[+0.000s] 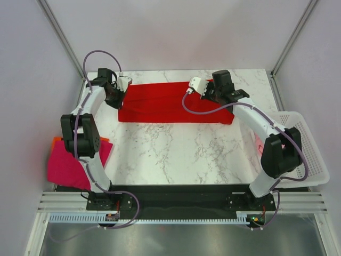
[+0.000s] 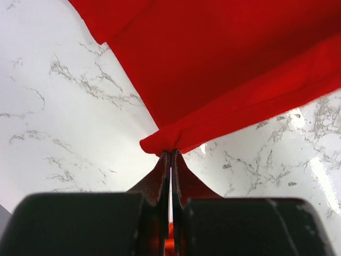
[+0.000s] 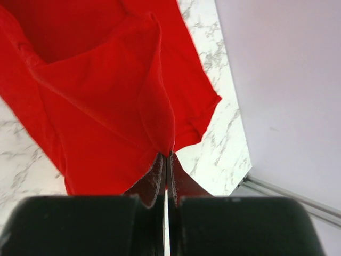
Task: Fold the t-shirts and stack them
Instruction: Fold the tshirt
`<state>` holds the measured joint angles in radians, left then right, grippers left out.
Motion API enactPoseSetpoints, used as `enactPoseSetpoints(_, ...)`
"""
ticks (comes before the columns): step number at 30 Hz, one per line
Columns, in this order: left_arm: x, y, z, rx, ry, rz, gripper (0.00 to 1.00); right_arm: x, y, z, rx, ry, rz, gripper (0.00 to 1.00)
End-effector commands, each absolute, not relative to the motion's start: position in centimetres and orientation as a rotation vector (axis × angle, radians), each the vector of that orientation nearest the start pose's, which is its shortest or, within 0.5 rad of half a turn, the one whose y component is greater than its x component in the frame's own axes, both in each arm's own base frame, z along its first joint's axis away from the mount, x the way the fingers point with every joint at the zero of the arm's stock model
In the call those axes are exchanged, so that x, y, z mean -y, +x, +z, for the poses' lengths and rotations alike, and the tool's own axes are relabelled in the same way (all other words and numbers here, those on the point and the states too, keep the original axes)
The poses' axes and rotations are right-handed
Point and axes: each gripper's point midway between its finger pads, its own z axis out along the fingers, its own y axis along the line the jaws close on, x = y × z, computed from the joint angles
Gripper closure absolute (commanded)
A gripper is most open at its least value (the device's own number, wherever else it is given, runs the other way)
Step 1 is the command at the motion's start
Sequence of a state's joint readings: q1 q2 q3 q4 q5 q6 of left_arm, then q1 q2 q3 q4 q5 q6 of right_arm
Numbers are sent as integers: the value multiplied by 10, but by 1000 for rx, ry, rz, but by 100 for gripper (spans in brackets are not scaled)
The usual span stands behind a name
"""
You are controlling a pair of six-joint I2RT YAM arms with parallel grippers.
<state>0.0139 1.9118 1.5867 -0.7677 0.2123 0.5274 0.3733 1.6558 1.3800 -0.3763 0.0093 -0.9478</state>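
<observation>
A magenta t-shirt [image 1: 66,165] droops over the marble tabletop [image 1: 176,154] edge at 8 o'clock in the overhead view, with an orange t-shirt [image 1: 104,140] showing as a thin strip along its far side. At 12 o'clock a bright red t-shirt [image 1: 170,104] lies as a long band across the far part of the tabletop, both arms reaching to its ends. The left pincer [image 2: 170,156] is clenched on the band's left end. Its wrist camera shows the jaws pressed together on a bunched corner of red cloth, which fans away toward 1 o'clock over the white marble. The right pincer [image 3: 167,156] is likewise clamped on the shirt's right end. From its wrist camera the cloth rises from the closed tips in loose folds, one sleeve hem showing at 2 o'clock, and the pale wall stands just beyond the tabletop's edge. A white perforated basket [image 1: 309,154] sits at 4 o'clock, jutting past the right-hand edge beside the right arm.
</observation>
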Motion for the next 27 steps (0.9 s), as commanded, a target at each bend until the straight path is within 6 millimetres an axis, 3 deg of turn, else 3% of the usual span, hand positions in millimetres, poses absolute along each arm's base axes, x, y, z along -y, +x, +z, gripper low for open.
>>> enactPoseSetpoints(1,12,458,111,-2538,698,-134,98,-142,494,227,-1701,-1297,-400,100)
enactPoseSetpoints(4,12,470,116,-2533,685,-131,98,-143,512,227,-1695,-1288,-414,100)
enactPoseSetpoints(6,11,475,108,-2555,686,-134,98,-143,524,224,-1690,-1289,-429,100)
enactPoseSetpoints(7,10,482,115,-2538,681,-123,98,-142,528,223,-1691,-1286,-435,100)
enactPoseSetpoints(8,10,486,107,-2552,678,-127,98,-143,533,223,-1686,-1286,-436,100)
enactPoseSetpoints(13,8,506,107,-2557,660,-116,98,-143,556,209,-1687,-1304,-450,100)
enactPoseSetpoints(27,5,531,89,-2580,624,-99,98,-144,609,183,-1686,-1314,-475,100)
